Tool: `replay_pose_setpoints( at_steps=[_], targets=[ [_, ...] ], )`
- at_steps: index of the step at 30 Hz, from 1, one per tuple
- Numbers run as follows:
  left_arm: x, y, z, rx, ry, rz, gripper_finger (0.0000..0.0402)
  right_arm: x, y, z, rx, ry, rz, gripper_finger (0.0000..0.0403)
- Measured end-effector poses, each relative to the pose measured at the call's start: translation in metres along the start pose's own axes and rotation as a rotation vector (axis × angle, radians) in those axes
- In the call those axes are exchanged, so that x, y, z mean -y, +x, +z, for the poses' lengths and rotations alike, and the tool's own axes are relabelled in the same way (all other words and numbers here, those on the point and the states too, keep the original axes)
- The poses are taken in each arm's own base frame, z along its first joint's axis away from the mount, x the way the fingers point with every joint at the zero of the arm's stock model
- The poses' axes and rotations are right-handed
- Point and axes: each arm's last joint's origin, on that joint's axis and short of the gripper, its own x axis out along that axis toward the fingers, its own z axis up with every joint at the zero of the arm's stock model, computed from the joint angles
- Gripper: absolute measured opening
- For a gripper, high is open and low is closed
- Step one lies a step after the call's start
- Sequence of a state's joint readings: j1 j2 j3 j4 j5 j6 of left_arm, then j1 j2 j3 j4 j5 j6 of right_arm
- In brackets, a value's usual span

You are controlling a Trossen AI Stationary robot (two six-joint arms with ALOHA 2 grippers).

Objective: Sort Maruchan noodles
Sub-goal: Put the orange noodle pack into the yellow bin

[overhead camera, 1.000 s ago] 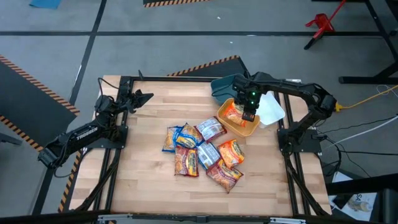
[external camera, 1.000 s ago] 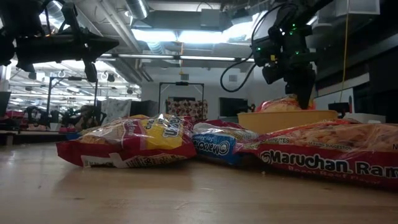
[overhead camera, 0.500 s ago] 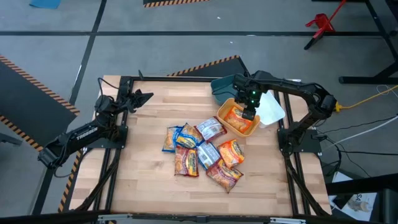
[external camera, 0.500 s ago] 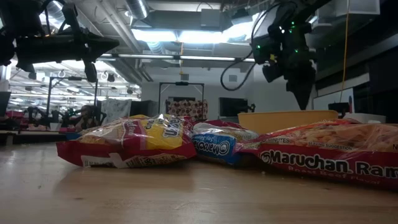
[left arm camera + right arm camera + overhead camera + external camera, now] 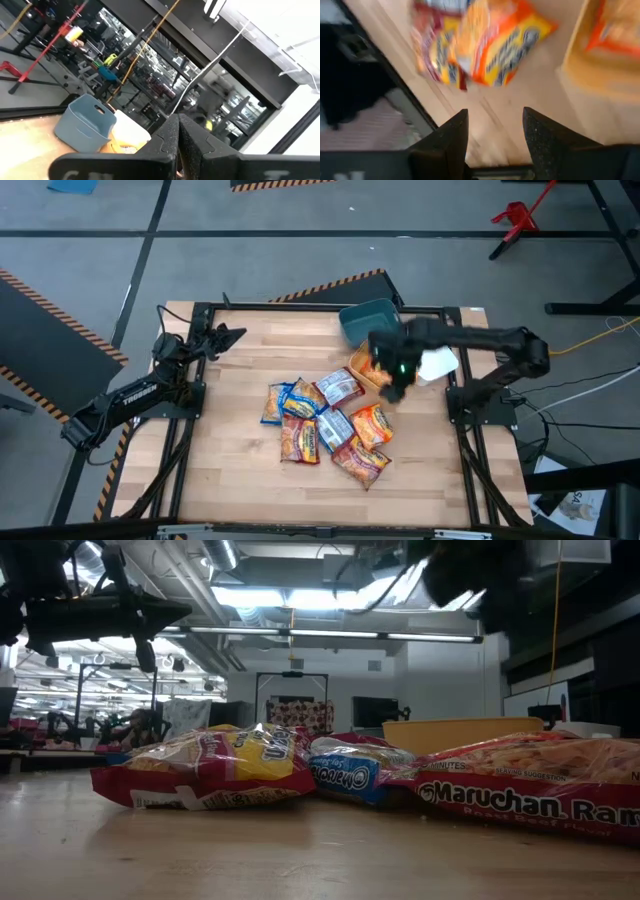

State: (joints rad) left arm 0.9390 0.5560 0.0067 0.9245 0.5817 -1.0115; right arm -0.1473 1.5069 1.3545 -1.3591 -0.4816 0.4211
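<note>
Table (image 5: 240, 470): pale wooden top in a dark frame; the packets sit around its middle, the bins toward 1 to 2 o'clock.
Right arm: reaches in from 3 o'clock; its right gripper (image 5: 392, 383) hangs above the near edge of the yellow bin, blurred in the high view; the right wrist view shows the two dark fingers (image 5: 446, 145) parted with only bare wood between them, nothing held.
Left arm: waits at 9 o'clock off the table's edge; the left gripper (image 5: 177, 131) has its fingers pressed together, empty (pointing across the table at the bins).
Teal bin (image 5: 366, 320): at 1 o'clock, near the table's far edge.
White bin (image 5: 438, 364): at 2 o'clock, partly under the right arm.
Yellow bin (image 5: 362, 366): between the teal bin and the pile; an orange packet (image 5: 615, 27) lies inside it, seen in the right wrist view.
Maruchan noodles (image 5: 325, 425): loose pile of packets at the centre, overlapping; blue-and-yellow packet (image 5: 282, 400) at the pile's 10 o'clock; orange one (image 5: 372, 423) at its 3 o'clock; dark red one (image 5: 358, 463) at its 5 o'clock.
</note>
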Motion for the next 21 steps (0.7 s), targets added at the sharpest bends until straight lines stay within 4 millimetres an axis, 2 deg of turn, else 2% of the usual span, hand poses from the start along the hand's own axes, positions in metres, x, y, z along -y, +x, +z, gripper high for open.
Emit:
replay_pose_setpoints(
  at_steps=[5,9,12,15,21],
  targets=[
    [0.000,0.000,0.000,-0.007,0.000,-0.005,0.0001,-0.035,0.031,-0.031,-0.026,-0.006,-0.129,0.0197],
    [0.000,0.000,0.000,-0.006,0.001,-0.004,0.0001,-0.046,0.059,-0.035,0.014,0.039,-0.097,0.0255],
    [0.000,0.000,0.000,-0.006,0.001,-0.004,0.0001,-0.042,0.082,-0.030,0.056,0.085,-0.046,0.0303],
    [0.000,0.000,0.000,-0.006,0.001,-0.004,0.0001,-0.027,0.104,-0.029,0.071,0.150,-0.053,0.0338],
    [0.000,0.000,0.000,-0.006,0.000,-0.004,0.0001,-0.002,0.136,-0.032,0.087,0.213,-0.059,0.0363]
  ],
)
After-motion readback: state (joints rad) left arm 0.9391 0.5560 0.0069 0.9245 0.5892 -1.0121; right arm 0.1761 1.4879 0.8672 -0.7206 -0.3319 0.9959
